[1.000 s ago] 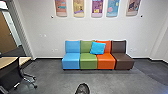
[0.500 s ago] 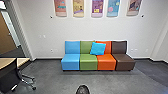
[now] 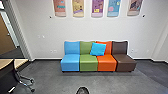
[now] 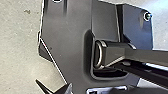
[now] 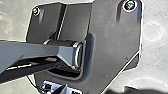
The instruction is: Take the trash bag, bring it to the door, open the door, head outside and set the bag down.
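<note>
Grey floor (image 3: 57,82) lies open before four joined armless seats (image 3: 88,63), blue, green, orange and brown, along the white wall (image 3: 82,28). On the left, the light wood-topped surface (image 3: 21,62) and black wheeled chair (image 3: 8,77) narrow that side, a brown door (image 3: 5,35) beyond. I cannot tell where the trash bag is, nor whether either pincer is spread or pressed together.

Camera's moved in a bit: seats (image 3: 88,59) now larger, bases lower in the head view. Chair (image 3: 7,76) and desk (image 3: 20,62) shifted toward its left edge, camera motion only. Dark rounded thing (image 3: 83,91) lower, more cut off at bottom.
</note>
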`<state>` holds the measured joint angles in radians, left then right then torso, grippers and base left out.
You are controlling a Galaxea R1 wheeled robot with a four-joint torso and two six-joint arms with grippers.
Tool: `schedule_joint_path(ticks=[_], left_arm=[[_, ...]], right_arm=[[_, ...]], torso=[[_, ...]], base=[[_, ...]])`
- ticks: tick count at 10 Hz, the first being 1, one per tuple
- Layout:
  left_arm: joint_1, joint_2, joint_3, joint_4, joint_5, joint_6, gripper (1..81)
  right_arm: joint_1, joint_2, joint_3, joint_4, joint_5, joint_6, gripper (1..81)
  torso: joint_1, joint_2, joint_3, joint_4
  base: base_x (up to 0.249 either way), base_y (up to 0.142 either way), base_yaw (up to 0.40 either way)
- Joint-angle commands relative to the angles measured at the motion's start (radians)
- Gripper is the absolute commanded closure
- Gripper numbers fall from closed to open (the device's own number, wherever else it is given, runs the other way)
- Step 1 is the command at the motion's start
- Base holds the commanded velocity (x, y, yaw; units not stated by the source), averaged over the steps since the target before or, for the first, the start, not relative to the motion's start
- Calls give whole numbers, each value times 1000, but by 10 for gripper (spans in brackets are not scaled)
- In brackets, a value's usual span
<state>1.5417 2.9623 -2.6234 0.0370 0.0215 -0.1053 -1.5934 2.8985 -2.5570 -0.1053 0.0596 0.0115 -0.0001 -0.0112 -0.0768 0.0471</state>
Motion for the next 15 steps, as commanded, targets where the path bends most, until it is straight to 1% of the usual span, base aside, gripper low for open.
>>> schedule_joint_path(ticks=[1, 15], left_arm=[[-33, -2, 0, 3, 58, 3, 10], [-34, -1, 0, 4, 58, 3, 10]], right_arm=[[29, -9, 2, 1, -55, -4, 10], [29, -9, 2, 1, -55, -4, 10]], torso=[[0, 0, 0, 0], [0, 0, 0, 0]], base=[[95, 0, 0], [95, 0, 0]])
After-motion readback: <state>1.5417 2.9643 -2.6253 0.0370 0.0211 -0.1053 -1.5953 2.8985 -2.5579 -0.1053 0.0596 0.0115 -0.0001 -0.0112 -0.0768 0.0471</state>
